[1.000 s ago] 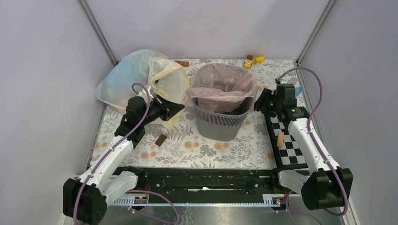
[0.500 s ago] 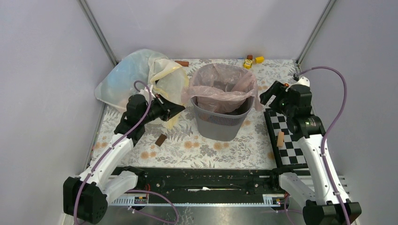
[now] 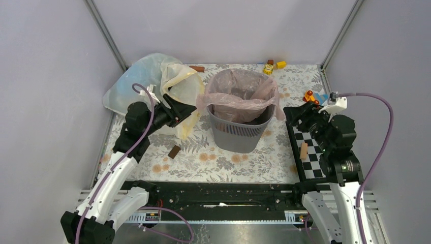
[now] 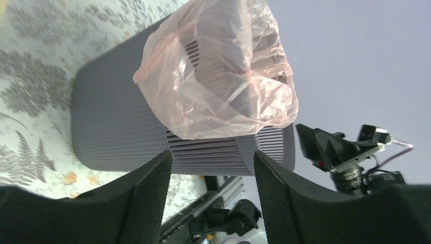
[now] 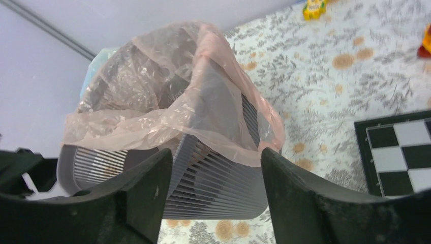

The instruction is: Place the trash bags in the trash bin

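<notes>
At left over the floral tabletop (image 3: 223, 162), the left gripper (image 3: 187, 110) has drawn back, jaws wide and empty. The thin pale-pink plastic trash bag (image 3: 239, 87) now lines the dark grey mesh trash bin (image 3: 236, 136) at the centre. The right gripper (image 3: 290, 113) has retreated too, jaws wide, but the task is not done yet.

The left gripper (image 3: 187, 110) hovers just left of the trash bin (image 3: 238, 136), its jaws parted and empty, pointing toward the bin's side. The right gripper (image 3: 291, 113) hangs off the bin's right side, slightly apart from it, its fingers spread with nothing between them.
</notes>
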Available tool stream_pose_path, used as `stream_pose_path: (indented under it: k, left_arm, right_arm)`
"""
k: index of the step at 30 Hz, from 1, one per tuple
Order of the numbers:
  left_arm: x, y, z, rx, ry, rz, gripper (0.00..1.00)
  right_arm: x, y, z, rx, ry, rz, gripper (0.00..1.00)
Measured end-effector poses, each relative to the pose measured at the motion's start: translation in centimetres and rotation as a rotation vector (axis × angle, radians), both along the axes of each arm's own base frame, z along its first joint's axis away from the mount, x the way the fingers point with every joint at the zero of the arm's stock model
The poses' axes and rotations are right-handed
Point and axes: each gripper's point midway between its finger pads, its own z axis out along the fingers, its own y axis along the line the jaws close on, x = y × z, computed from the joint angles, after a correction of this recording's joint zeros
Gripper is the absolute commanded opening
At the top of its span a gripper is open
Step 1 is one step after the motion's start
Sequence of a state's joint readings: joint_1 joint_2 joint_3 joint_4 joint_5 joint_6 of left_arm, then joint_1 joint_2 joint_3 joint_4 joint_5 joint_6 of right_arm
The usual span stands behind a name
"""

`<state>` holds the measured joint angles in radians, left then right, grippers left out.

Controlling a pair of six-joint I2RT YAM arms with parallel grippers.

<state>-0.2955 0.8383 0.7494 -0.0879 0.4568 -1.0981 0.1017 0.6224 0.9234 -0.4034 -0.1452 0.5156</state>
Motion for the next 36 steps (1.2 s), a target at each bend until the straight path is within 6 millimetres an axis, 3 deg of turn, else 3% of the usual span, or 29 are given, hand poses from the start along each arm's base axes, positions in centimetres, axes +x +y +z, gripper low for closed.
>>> stream_pose_path:
  k: [3, 6, 11, 14, 18, 22, 27, 31, 34, 36]
  left_arm:
    - [0.4, 0.6, 1.1, 0.116, -0.113, 0.003, 0.71]
    - [0.4, 0.6, 1.6, 0.243, -0.256, -0.006, 0.73]
    - [-0.9, -1.8, 0.4, 0.453, -0.421, -0.1, 0.74]
    - [-0.8, -2.6, -0.3, 0.589, -0.506, -0.127, 0.73]
    - [0.3, -2.0, -1.1, 0.748, -0.591, -0.113, 0.71]
    - [1.5, -0.5, -0.9, 0.875, -0.659, -0.062, 0.7]
    - [2.0, -0.2, -0.4, 0.939, -0.735, -0.064, 0.7]
    - [2.2, -1.2, -0.9, 0.954, -0.772, -0.124, 0.7]
    - [2.5, -2.0, -2.1, 0.968, -0.767, -0.173, 0.64]
    - [2.8, -2.4, -2.9, 0.978, -0.76, -0.199, 0.57]
  right_arm:
    - [-0.5, 0.2, 0.5, -0.069, -0.065, 0.045, 0.67]
    - [-0.5, 0.5, -0.2, -0.136, -0.089, 0.094, 0.66]
    - [-0.8, 1.5, -1.8, -0.215, -0.121, 0.199, 0.66]
    - [-0.8, 2.1, -2.1, -0.262, -0.147, 0.256, 0.63]
    - [0.0, 2.2, -2.5, -0.327, -0.165, 0.293, 0.6]
    - [0.8, 2.0, -2.7, -0.387, -0.191, 0.301, 0.49]
    - [1.5, 2.2, -3.2, -0.45, -0.236, 0.33, 0.49]
    - [1.8, 2.8, -3.0, -0.461, -0.266, 0.371, 0.49]
    - [2.1, 3.0, -2.9, -0.468, -0.28, 0.385, 0.45]
    - [2.2, 3.2, -2.8, -0.472, -0.293, 0.394, 0.37]
